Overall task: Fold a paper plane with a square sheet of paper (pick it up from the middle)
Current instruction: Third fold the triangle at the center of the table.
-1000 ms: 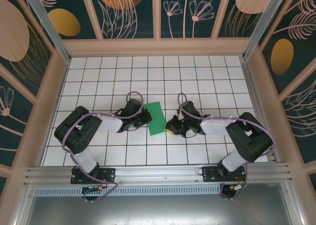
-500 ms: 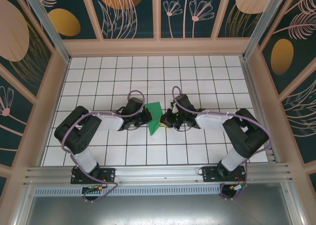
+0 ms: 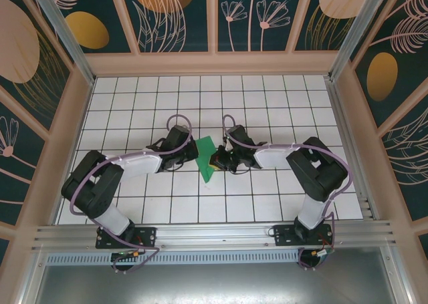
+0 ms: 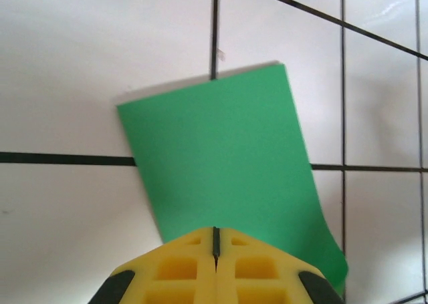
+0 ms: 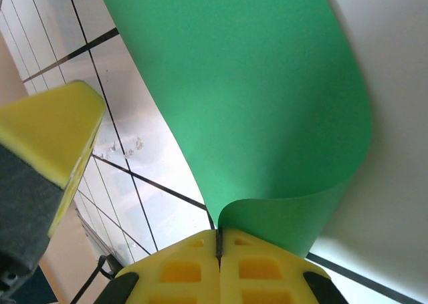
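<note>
Since right gripper (image 5: 219, 236) swung left across table (image 3: 267, 204), clamped on curled edge of square sheet of paper (image 5: 254, 97), near right corner now arches over sheet: corner fold forming. Left gripper (image 4: 215, 232) closed, tips just over sheet. Sheet bright green, already folded in half, mid-table, well clear of far edge.

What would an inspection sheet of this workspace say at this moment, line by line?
Surface: white table with dark grid lines.
Job's things: square sheet of paper, green, bent into a curl between the two arms; no plane shape yet.
Clutter: nothing seen.
Grippers: left gripper shut empty over the sheet; right gripper shut on the curled-over edge.
Cables: purple cables loop along both arms, apart from the paper.
Surroundings: floral wall panels on three sides; metal rail at the near edge.
</note>
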Available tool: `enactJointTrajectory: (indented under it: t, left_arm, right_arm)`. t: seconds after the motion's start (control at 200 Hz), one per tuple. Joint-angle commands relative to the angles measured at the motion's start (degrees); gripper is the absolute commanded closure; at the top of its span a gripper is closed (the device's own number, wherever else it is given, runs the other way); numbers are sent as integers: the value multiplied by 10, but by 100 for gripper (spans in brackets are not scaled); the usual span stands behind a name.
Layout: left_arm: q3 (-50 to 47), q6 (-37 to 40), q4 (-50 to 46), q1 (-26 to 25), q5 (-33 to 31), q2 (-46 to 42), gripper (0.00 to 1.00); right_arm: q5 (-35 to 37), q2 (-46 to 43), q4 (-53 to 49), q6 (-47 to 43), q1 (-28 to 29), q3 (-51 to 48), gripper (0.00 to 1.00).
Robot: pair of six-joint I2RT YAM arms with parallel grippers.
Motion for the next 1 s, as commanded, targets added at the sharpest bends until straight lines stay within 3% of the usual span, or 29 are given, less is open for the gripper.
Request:
enactJointTrajectory:
  t: [0.0,0.355,0.996]
  left_arm:
    - [8,16,-12,10,-5,28,100]
    - [21,25,0,12,14,74,100]
    - [26,36,-8,13,23,101,100]
  right_arm:
    - [-2,15,25,-18,7,20,98]
    - [-6,43,74,-15,11,26,98]
    - [-9,90,67,-40,18,57,98]
